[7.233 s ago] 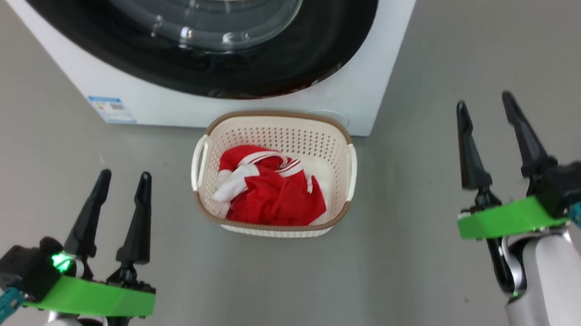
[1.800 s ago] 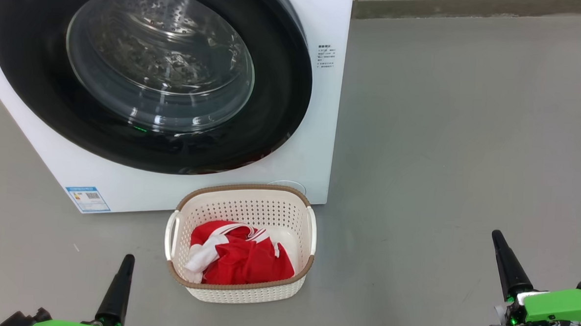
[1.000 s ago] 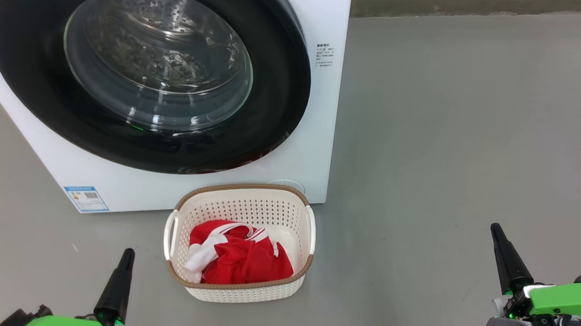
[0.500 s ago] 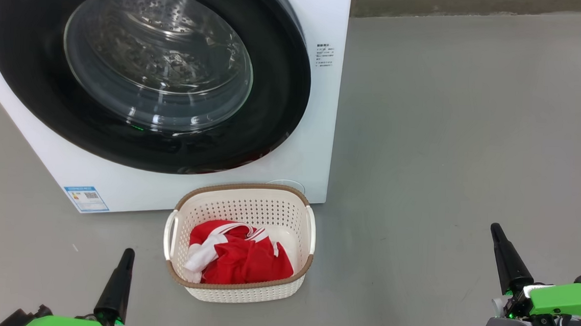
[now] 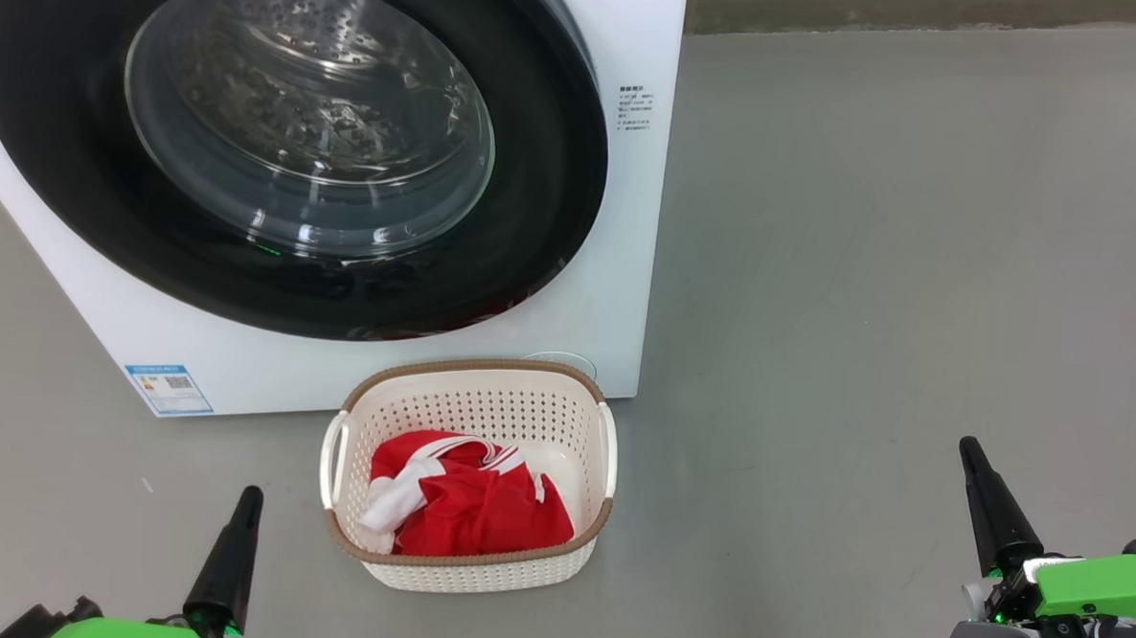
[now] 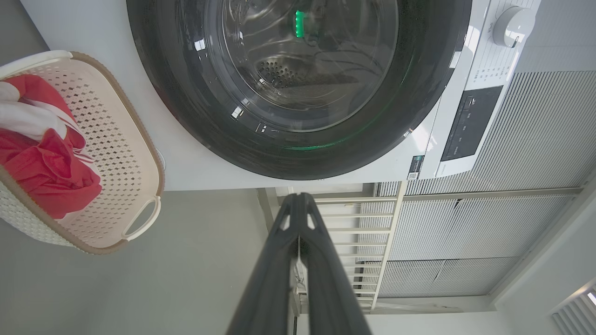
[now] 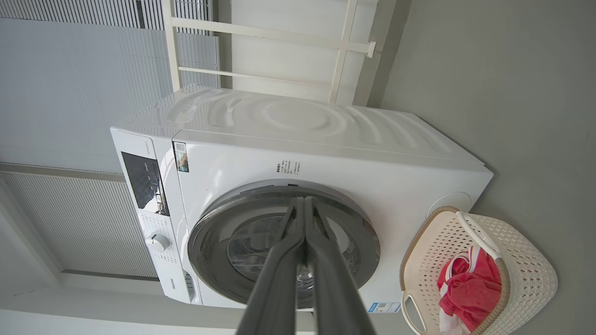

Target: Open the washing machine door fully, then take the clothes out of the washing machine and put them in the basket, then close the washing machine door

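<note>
Red clothes (image 5: 469, 506) in basket (image 5: 462, 559) before shut washing machine door (image 5: 57, 172). Left fingers (image 5: 227, 563), right fingers (image 5: 995, 520) together, empty. Task seemingly complete, next move none.

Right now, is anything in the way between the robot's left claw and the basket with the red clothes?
No, nothing visible is. Just grey floor lies between the shut left claw and the basket, which sits in front of the closed washing machine door with the clothes inside.

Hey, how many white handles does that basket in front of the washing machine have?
2. The left handle is on the basket's left side and the right handle on its right side, as the head view shows them. Both show in full, and no part of the rim is hidden.
</note>
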